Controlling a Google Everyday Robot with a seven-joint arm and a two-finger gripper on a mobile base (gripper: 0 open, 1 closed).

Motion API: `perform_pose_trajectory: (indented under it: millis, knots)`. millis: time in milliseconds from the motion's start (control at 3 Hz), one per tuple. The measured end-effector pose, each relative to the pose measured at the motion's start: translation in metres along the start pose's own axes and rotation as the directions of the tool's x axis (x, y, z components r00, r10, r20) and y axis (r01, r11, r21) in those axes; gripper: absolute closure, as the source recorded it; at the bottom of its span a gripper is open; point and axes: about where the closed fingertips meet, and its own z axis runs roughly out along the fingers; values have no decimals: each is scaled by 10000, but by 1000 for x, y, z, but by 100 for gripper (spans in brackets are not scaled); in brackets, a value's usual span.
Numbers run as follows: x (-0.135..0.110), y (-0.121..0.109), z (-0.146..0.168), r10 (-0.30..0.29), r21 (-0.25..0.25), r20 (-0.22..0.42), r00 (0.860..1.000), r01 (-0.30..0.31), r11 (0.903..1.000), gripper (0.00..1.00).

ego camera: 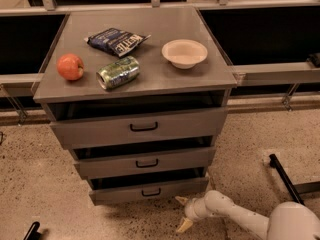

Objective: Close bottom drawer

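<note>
Approach is in hand: the gripper [181, 213], jaws spread and empty, hangs low under the front right corner of the tabletop [175, 82], beside the partly open bottom drawer [150, 189], which next needs an inward push.

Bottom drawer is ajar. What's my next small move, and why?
Probably ease the gripper forward against the front of the bottom drawer: it stands pulled out, and the open gripper hangs low before its right end, apparently not touching.

dim overhead light left dull sheen on the cabinet top [160, 80], shadow inside the bottom drawer [150, 190], the spread gripper [181, 213] pale by its right corner.
</note>
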Motion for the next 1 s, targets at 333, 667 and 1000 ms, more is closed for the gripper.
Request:
perform_pose_trajectory:
  millis: [333, 667, 1000]
  knots:
    - [6, -22, 5, -20, -18, 60, 10000, 21, 10000, 14]
    - [17, -40, 8, 63, 51, 26, 10000, -63, 10000, 0]
    - [17, -40, 8, 63, 50, 27, 10000, -63, 10000, 0]
